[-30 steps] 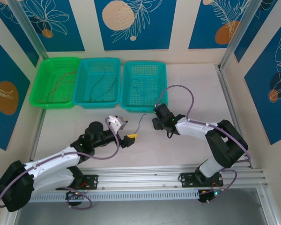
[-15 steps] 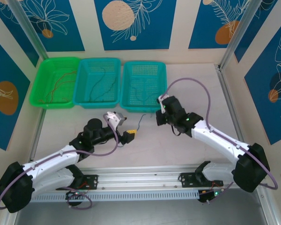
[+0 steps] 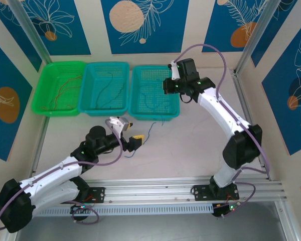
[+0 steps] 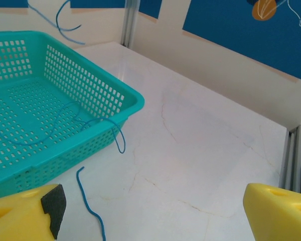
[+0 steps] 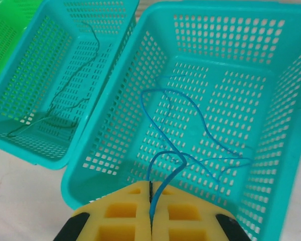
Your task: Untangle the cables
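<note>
Three baskets are sitting in a row along the 12 o'clock edge of the table (image 3: 200, 145). In the green basket (image 3: 40, 93), toward 10 o'clock, a thin red-orange cable (image 3: 65, 86) is lying in loose, wavy strands. In the middle teal basket (image 3: 124, 85), a thread-thin dark green cable (image 3: 108, 84) is curling across the floor. Toward 6 o'clock from it, the left gripper (image 3: 134, 143) is hovering over the tabletop with its yellow fingers (image 4: 20, 213) standing wide apart, gripping nothing. Just off its 1 o'clock side, a short blue cable (image 3: 149, 131) is lying on the table in a gentle S. At 12 o'clock from that, the right teal basket (image 3: 134, 93) is holding a draped blue cable (image 4: 121, 143), one end spilling over the near rim toward the table. The right gripper (image 5: 151, 201) is hanging above this basket's 2 o'clock corner, pads pressed together on a long blue cable (image 5: 166, 181), which is trailing in wide, looping curves over the basket's floor.
</note>
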{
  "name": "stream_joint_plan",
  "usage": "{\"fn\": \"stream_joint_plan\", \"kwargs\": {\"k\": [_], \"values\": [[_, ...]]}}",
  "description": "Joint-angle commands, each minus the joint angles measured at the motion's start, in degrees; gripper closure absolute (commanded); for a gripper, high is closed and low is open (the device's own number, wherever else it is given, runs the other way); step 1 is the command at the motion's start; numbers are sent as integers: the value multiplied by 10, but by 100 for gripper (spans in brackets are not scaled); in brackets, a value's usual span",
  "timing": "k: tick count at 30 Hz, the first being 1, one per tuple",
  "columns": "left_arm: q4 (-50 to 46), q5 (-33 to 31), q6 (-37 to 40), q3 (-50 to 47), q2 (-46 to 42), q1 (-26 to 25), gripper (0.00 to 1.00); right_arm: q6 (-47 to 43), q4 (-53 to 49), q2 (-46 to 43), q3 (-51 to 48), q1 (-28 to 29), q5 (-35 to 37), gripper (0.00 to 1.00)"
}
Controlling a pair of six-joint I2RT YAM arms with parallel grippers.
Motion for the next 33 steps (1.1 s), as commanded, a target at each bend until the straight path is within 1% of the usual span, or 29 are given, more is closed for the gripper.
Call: {"fn": "stream_joint_plan", "kwargs": {"k": [1,3,4,5,6,7,8,10,11,14,16,17,18,19,22,24,25,27,30,31,33], "values": [[-29,-29,-32,-3,-8,11,9,39,-53,68,61,-9,-47,100],[-40,-43,-43,-1,-8,15,9,44,-42,111,85,-7,-49,100],[-40,-48,-50,-2,-8,17,9,50,-37,136,104,-7,-54,89],[-42,-52,-55,-3,-7,20,9,57,-42,155,126,-10,-55,71],[-47,-55,-59,-3,-5,24,9,77,-75,183,174,-13,-45,48],[-58,-55,-62,1,-4,28,9,86,-105,197,210,-14,-41,40],[-72,-51,-63,6,-5,32,9,86,-119,198,223,-13,-32,35],[-98,-45,-64,13,-8,38,9,81,-104,164,192,-6,-13,29],[-103,-41,-65,13,-10,41,9,77,-85,133,153,-3,-14,29],[-120,-26,-71,14,-8,54,8,89,-16,23,-6,11,-15,31],[-135,-17,-74,21,-3,62,8,89,52,-81,-146,40,19,32],[-143,-11,-73,26,-1,65,7,89,75,-121,-200,55,35,32],[-149,-2,-70,31,2,67,5,89,93,-160,-253,72,52,32],[-155,8,-67,38,5,68,1,91,99,-191,-294,89,71,32],[-167,59,-46,53,11,70,0,102,106,-242,-373,130,126,33],[-179,91,-27,62,9,72,0,110,130,-247,-405,141,135,33],[-187,105,-17,68,8,72,0,108,149,-241,-415,147,135,33],[-203,120,0,76,4,72,0,113,177,-214,-420,160,158,33],[-212,118,6,80,-1,71,0,153,177,-149,-390,173,251,37],[-209,116,4,78,-2,72,0,159,181,-124,-379,175,276,38],[-201,114,-2,73,-3,72,0,166,197,-86,-363,175,293,47]]}}
